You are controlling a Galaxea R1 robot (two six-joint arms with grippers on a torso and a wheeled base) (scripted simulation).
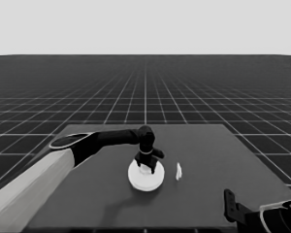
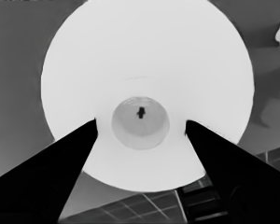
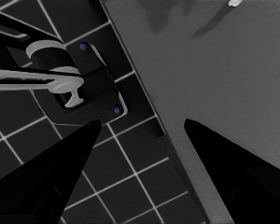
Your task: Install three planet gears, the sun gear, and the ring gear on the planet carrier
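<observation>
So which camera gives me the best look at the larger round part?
The left wrist view: the larger round part fills it, centre hole plain, the left gripper open astride its raised hub. The head view shows it small, partly behind that gripper. The right wrist view does not show it.

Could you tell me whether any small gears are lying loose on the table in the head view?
No: only the larger round part, under the left gripper, and a thin white piece show on the table.

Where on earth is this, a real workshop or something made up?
Most likely a computer simulation, not a real room: a dark table stands on an endless grid floor under blank sky, while the left gripper works over a white round part.
</observation>
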